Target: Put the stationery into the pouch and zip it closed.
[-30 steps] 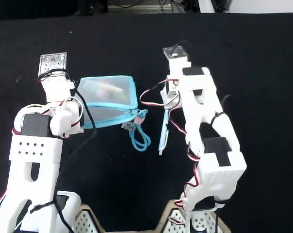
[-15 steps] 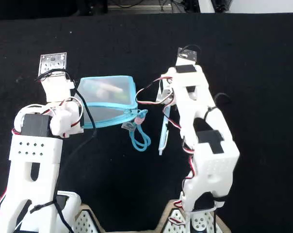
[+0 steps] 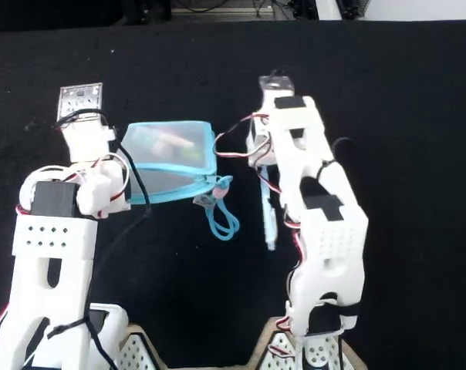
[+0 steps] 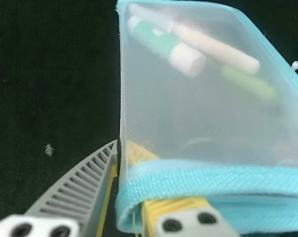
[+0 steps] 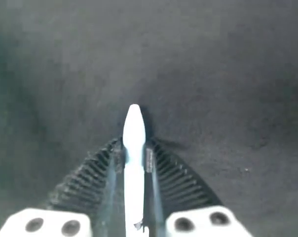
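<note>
My left pincer [image 4: 122,163] clamps the edge of the pouch [image 4: 198,133], with stationery [image 4: 188,54] inside. My right pincer [image 5: 134,148] is closed on a pen [image 5: 134,123], beside that pouch.

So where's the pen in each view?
High view: pen just right of the pouch.
Left wrist view: the pouch instead, held in the left gripper.
Right wrist view: pen at centre, clamped in the right gripper.
Shared landmark: the black table.
</note>
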